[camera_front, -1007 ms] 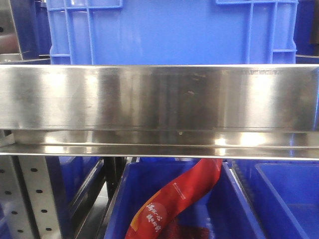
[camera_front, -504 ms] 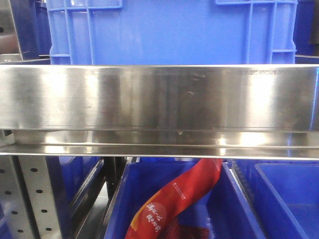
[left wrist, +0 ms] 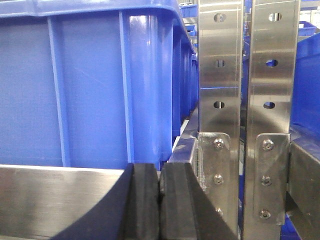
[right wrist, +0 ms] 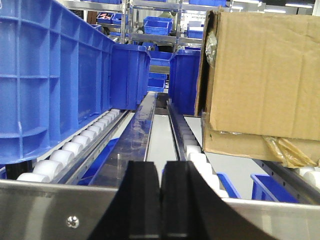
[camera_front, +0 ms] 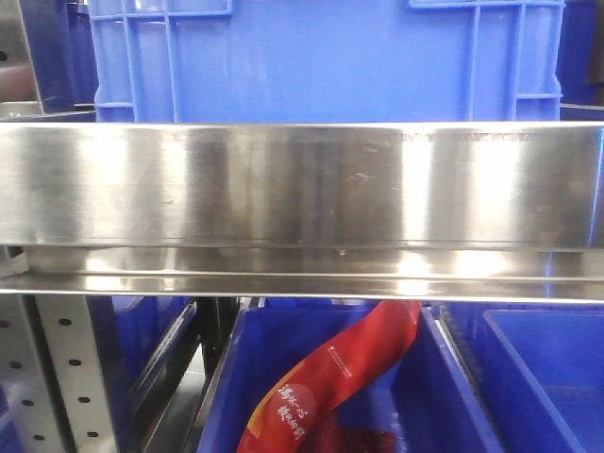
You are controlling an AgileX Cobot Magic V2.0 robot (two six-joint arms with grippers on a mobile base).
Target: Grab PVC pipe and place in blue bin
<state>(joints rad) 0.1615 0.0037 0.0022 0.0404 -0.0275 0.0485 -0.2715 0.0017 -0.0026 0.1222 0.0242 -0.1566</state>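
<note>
Overhead, a large blue bin (camera_front: 321, 57) sits on the steel shelf rail (camera_front: 302, 184). Below it, a lower blue bin (camera_front: 236, 377) holds a red printed package (camera_front: 330, 373). Right wrist view: cardboard box (right wrist: 260, 75) on the roller track (right wrist: 75, 147). Left gripper (left wrist: 159, 200) pads pressed together, empty. Right gripper (right wrist: 161, 200) likewise closed on nothing. PVC pipe not visible in any view.

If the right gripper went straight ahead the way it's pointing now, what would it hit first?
Probably nothing soon. The right gripper, shut and empty, points down the open lane between the roller tracks, past the blue bin and cardboard box. Blue bins stand at the far end, though depth is unclear.
</note>
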